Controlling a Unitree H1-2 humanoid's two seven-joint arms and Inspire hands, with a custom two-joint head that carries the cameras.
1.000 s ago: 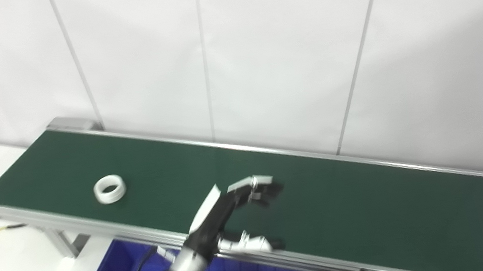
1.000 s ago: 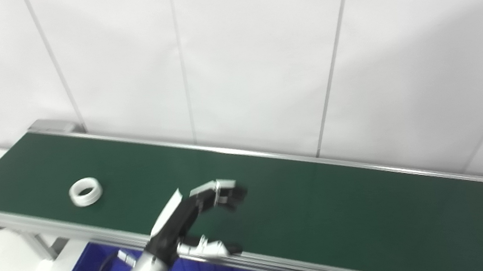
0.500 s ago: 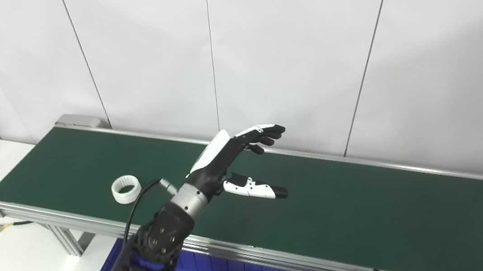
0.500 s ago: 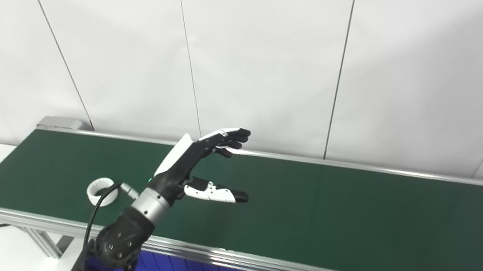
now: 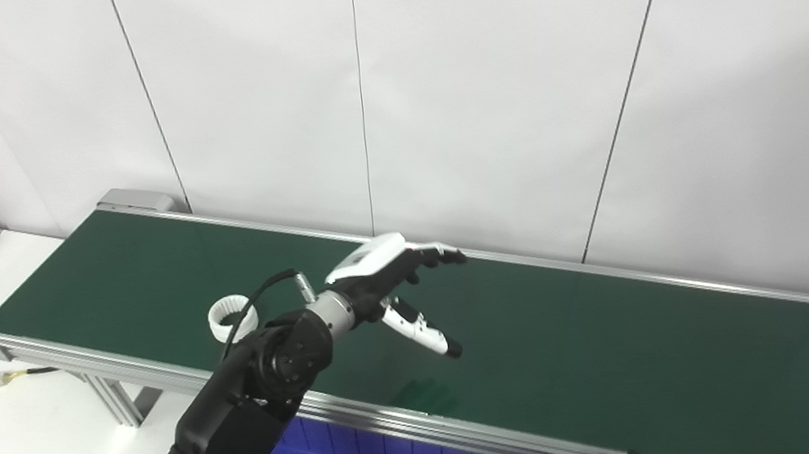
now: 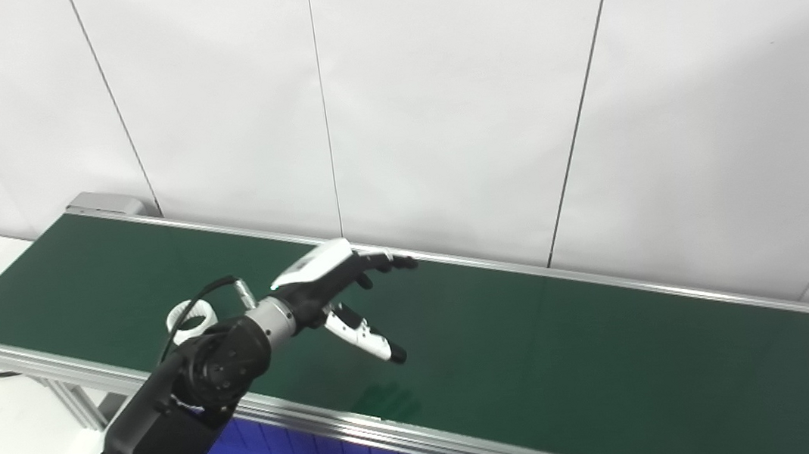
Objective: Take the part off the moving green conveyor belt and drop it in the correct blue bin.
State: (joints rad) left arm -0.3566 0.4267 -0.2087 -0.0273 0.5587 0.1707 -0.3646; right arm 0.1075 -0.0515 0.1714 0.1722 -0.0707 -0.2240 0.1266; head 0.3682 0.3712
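The left hand (image 5: 387, 275) hovers above the green conveyor belt (image 5: 617, 355), fingers spread and empty; the white ring part (image 5: 230, 317) lies on the belt behind its forearm

The left robot hand (image 5: 387, 278) is being held raised and empty, fingers (image 5: 438, 257) extended and thumb (image 5: 424, 331) angled downward, the arm being stretched forward.

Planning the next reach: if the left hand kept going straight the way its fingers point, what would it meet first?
Nothing close by. The left hand, open, points right and away over bare green belt; the white ring lies behind it. Farther on, likely the wall, though depth is unclear.
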